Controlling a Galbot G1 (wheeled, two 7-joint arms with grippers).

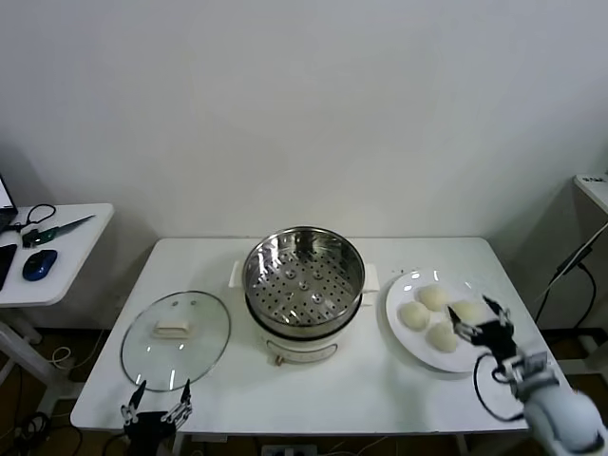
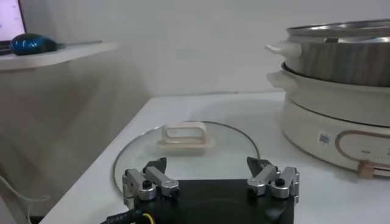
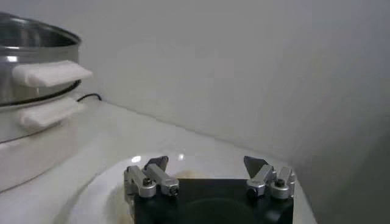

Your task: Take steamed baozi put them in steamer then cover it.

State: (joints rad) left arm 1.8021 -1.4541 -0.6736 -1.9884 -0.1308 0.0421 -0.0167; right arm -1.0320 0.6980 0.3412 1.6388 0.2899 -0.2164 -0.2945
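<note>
Four cream-white baozi [image 1: 435, 316] lie on a white plate [image 1: 404, 290] at the table's right. The steel steamer [image 1: 304, 274] stands on its cream base at the middle, uncovered, with its perforated tray bare. The glass cover [image 1: 177, 338] with its cream handle [image 1: 173, 330] lies flat at the left; it also shows in the left wrist view [image 2: 184, 148]. My right gripper [image 1: 483, 319] is open at the plate's right edge, well above the nearest baozi; the right wrist view shows its gripper [image 3: 207, 163] over the plate [image 3: 109, 182]. My left gripper [image 1: 158, 403] is open at the table's front edge, just before the cover.
The steamer's side [image 2: 341, 91] shows in the left wrist view, its handles [image 3: 52, 73] in the right wrist view. A small side table [image 1: 47, 252] with a mouse and cables stands at far left. The white wall is behind the table.
</note>
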